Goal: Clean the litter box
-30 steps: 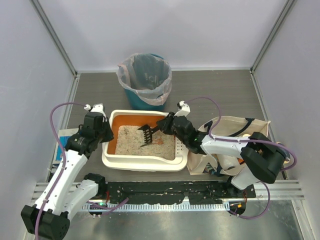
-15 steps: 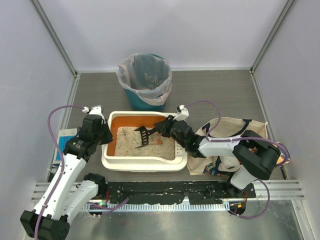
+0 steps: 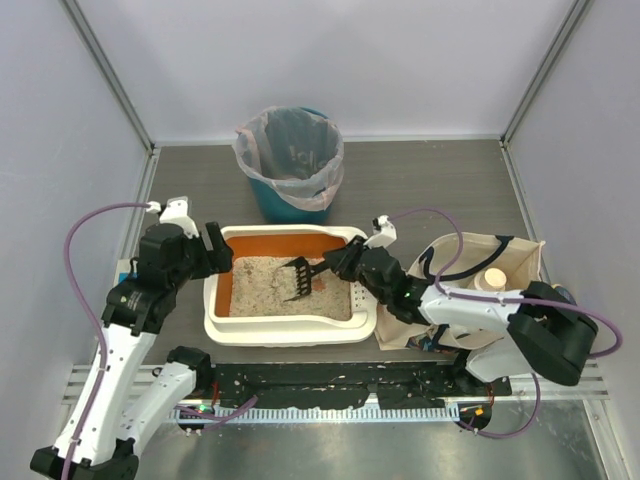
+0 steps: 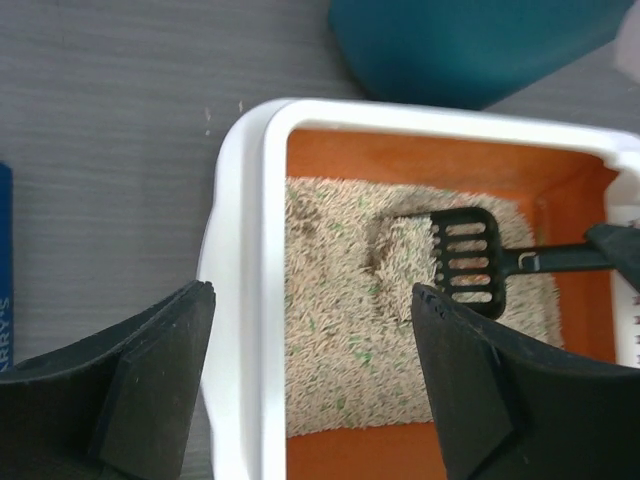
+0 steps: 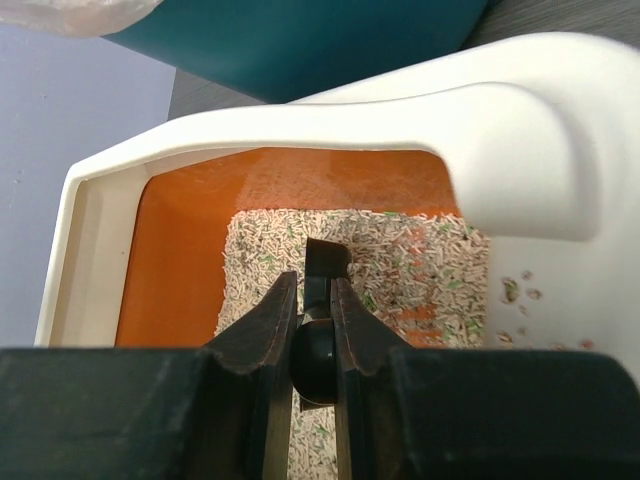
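I find the large cream-white plastic litter box with orange inner walls (image 3: 285,330) directly below the left gripper (image 4: 312,295). Its fingers are spread and empty, apparently ready to steady the rim. The right gripper (image 5: 312,300) clamps the handle of the black slotted plastic scoop (image 3: 296,276), whose head ahead rests in the litter, likely for sifting.

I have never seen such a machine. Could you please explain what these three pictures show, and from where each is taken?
These are two robot arms fixed at the near edge of a table. One picture looks down from above. The other two come from a camera on each wrist, so black fingers show at the bottom. On the table stand a litter box, a teal bin with a plastic liner, and a cloth bag. The right gripper is shut on the handle of a black scoop, whose head lies on the litter. The left gripper is open and empty at the box's left wall.
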`<state>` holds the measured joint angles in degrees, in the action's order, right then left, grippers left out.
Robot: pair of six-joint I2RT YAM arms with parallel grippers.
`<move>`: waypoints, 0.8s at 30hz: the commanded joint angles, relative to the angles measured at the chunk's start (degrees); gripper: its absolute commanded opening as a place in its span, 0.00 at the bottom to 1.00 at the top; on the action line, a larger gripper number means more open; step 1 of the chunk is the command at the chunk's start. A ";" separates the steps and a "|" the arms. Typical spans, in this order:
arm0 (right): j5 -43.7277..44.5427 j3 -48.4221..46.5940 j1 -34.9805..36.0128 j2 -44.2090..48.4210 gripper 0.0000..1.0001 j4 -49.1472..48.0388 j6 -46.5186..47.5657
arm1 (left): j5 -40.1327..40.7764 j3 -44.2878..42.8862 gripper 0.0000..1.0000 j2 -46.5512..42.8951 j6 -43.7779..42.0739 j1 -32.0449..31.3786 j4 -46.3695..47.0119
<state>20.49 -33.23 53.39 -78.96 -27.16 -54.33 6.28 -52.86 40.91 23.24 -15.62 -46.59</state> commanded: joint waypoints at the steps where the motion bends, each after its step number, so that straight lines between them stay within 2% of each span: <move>1: 4.03 3.35 -0.74 6.70 0.01 4.75 -0.51 | -2.50 -3.30 0.86 -2.40 -2.94 0.06 3.24; 5: 3.50 5.37 -1.62 12.32 0.01 4.83 -3.15 | -3.12 -2.16 0.90 -3.64 -3.73 -0.03 7.47; 14: 3.59 9.06 -1.88 19.19 0.01 1.33 -9.65 | -3.56 -3.91 0.91 0.13 -4.34 0.06 14.50; 18: 5.86 9.68 -1.97 23.13 0.01 -0.35 -11.33 | -4.17 -5.32 0.92 2.95 -8.90 0.06 17.75; 24: 7.90 9.33 -2.06 27.71 0.01 3.42 -11.24 | -1.54 1.08 0.94 0.33 -11.38 -0.03 26.10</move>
<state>24.38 -23.66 51.62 -54.63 -22.41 -63.61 3.18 -54.76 44.49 14.94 -15.62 -30.17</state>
